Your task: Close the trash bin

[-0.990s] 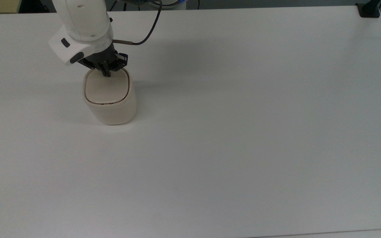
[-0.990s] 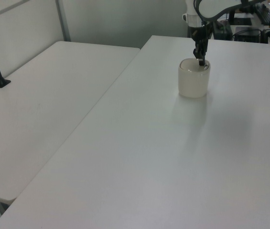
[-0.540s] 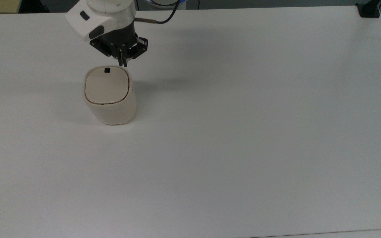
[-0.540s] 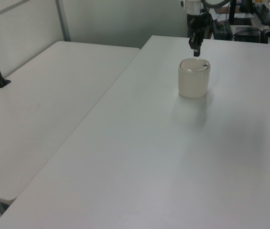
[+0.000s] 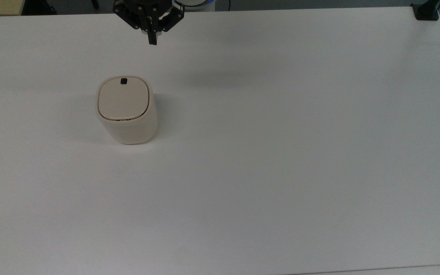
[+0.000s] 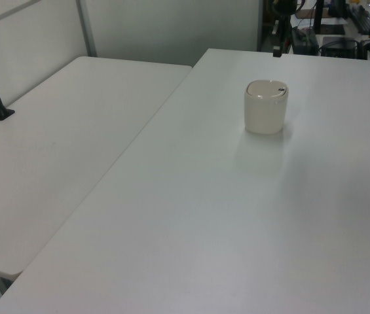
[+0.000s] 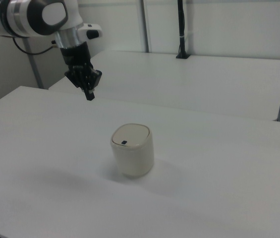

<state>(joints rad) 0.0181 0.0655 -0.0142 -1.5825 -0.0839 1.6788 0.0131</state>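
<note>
One trash bin point(image 5: 127, 110) stood upright on the white counter point(image 5: 281, 152), its one lid point(image 5: 123, 97) lying flat and shut, one black mark point(image 5: 123, 81) near its edge. My tool point(image 5: 152, 39) hung well apart above it, fingers pressed together, empty.

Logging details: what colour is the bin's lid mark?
Black, on the trash bin lid; clearest in the top view.

We see the arm point(image 5: 147, 9) cut off at 12 o'clock in the top view; the bench point(image 5: 281, 152) runs past the frame at 6 and 9 o'clock.
</note>
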